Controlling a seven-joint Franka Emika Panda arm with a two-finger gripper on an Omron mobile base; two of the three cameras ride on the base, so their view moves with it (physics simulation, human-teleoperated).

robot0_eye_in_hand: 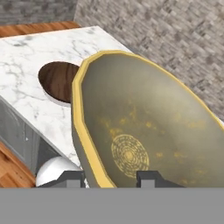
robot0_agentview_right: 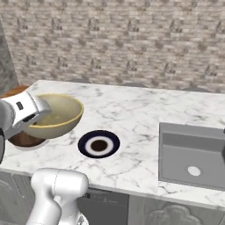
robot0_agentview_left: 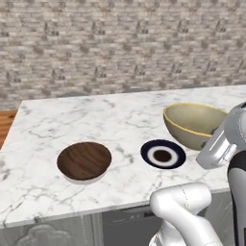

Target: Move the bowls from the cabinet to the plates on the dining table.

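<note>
My gripper (robot0_eye_in_hand: 109, 177) is shut on the near rim of the pale yellow-olive bowl (robot0_agentview_left: 192, 124), which hangs tilted above the dining table (robot0_agentview_left: 120, 115). The gripper (robot0_agentview_left: 212, 134) holds it just right of the dark navy plate (robot0_agentview_left: 163, 154), which lies bare on the marble. From the other side the held bowl (robot0_agentview_right: 55, 115) hangs left of that plate (robot0_agentview_right: 99, 143). The dark brown wood-grain bowl (robot0_agentview_left: 84, 161) rests on a pale plate (robot0_agentview_left: 84, 181) further left. It is partly hidden behind the held bowl (robot0_agentview_right: 23, 139). The cabinet is in view.
A grey sink basin (robot0_agentview_right: 193, 154) is set into the marble top to the right. A brick wall (robot0_agentview_left: 120, 43) runs behind the table. Wooden floor (robot0_agentview_left: 6, 122) shows past the table's left end. The table's front edge (robot0_agentview_left: 72, 211) is close to my base.
</note>
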